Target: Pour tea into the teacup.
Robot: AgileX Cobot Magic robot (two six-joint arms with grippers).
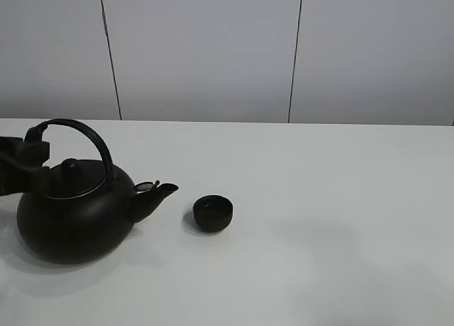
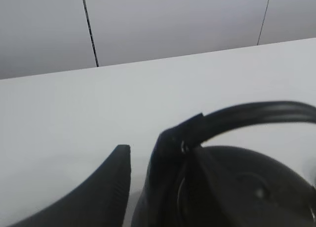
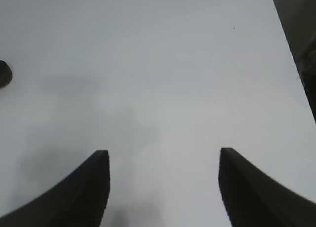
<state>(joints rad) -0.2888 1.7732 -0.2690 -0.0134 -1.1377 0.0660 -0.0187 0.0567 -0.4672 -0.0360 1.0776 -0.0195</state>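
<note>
The small black teacup (image 1: 213, 212) stands upright near the middle of the white table (image 1: 340, 198); a sliver of the teacup (image 3: 4, 74) shows at the edge of the right wrist view. A large black kettle (image 1: 74, 220) sits on the table to its left, spout toward the cup. My left gripper (image 1: 32, 154) is at the left end of the kettle's arched handle (image 1: 89, 136). In the left wrist view my left gripper (image 2: 144, 144) stands open: bare table shows between one finger (image 2: 116, 182) and the handle (image 2: 256, 113). My right gripper (image 3: 163, 187) is open over bare table.
A pale panelled wall (image 1: 213, 49) runs behind the table's far edge. The tabletop to the right of the cup shows only faint shadows. The table's dark side edge (image 3: 296, 34) appears in the right wrist view.
</note>
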